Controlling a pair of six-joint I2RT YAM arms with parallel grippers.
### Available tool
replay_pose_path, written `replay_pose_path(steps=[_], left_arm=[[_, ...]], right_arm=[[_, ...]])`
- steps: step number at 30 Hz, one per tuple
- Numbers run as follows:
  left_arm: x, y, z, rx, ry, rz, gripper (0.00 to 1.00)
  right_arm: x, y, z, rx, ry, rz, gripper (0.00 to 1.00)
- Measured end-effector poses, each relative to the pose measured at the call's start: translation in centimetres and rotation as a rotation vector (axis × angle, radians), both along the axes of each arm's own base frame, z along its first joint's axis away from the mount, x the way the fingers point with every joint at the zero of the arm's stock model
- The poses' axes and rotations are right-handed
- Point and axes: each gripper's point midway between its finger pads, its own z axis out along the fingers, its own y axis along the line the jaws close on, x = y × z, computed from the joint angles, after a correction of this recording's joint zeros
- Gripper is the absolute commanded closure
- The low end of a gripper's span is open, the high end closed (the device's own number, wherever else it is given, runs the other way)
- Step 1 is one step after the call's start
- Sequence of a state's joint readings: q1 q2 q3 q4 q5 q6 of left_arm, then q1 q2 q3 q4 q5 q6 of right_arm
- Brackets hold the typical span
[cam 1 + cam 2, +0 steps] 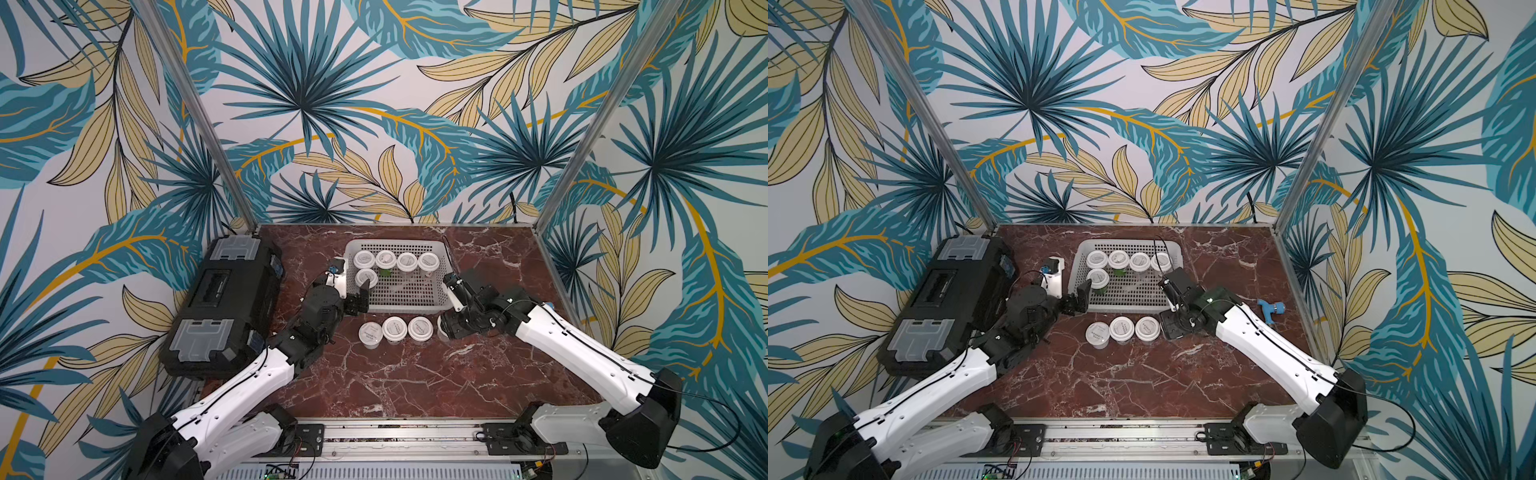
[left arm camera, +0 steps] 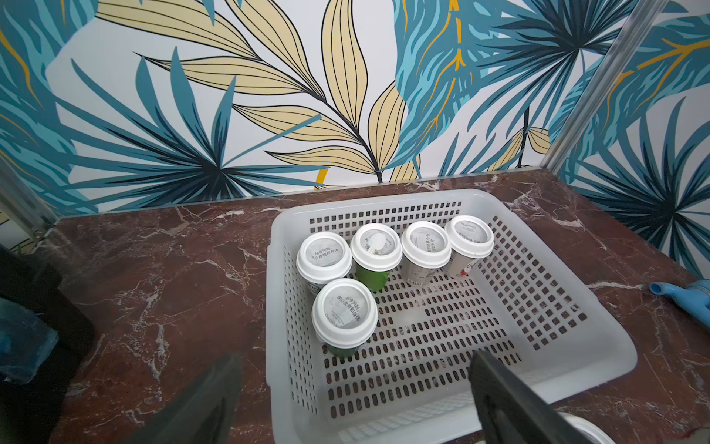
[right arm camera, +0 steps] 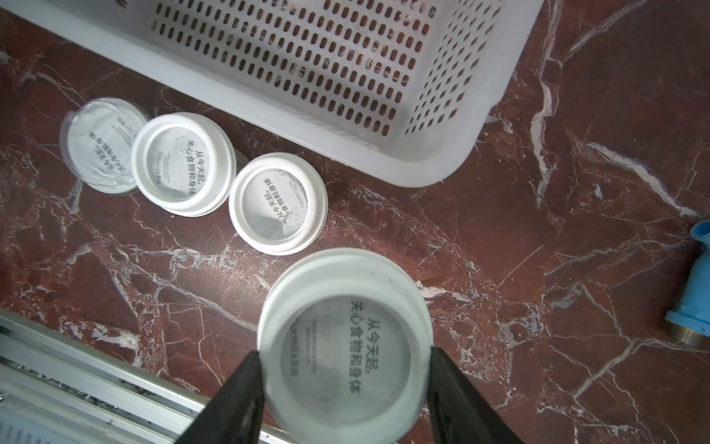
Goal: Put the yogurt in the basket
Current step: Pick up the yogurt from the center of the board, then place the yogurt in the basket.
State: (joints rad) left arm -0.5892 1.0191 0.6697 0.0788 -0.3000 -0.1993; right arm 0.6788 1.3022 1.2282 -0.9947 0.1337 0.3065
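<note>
Nearest, an aluminium rail edges a red-brown marble tabletop. The right gripper pinches one yogurt cup just beside a row of three yogurt cups on the marble. Beyond, the left gripper, spread wide, hangs at the near corner of the perforated basket, which holds five yogurt cups. A black case lies left; leaf-print walls enclose everything.
</note>
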Motion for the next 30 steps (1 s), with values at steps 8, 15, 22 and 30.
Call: replay_pose_path(steps=[8, 15, 22, 30], left_arm=[[0.0, 0.1, 0.0, 0.0, 0.0, 0.005, 0.04], [-0.6, 1.1, -0.1, -0.013, -0.017, 0.034, 0.04], [-0.7, 3.4, -0.1, -0.049, -0.028, 0.099, 0.04], [-0.3, 4.5, 0.0, -0.089, -0.023, 0.133, 0.04]], right_arm=[[2.5, 2.7, 3.6, 0.009, -0.036, 0.048, 0.36], [5.5, 5.5, 3.8, -0.007, -0.028, 0.082, 0.36], [8.3, 8.0, 4.7, 0.006, -0.051, 0.113, 0.36], [10.4, 9.8, 4.6, 0.006, -0.062, 0.134, 0.36]])
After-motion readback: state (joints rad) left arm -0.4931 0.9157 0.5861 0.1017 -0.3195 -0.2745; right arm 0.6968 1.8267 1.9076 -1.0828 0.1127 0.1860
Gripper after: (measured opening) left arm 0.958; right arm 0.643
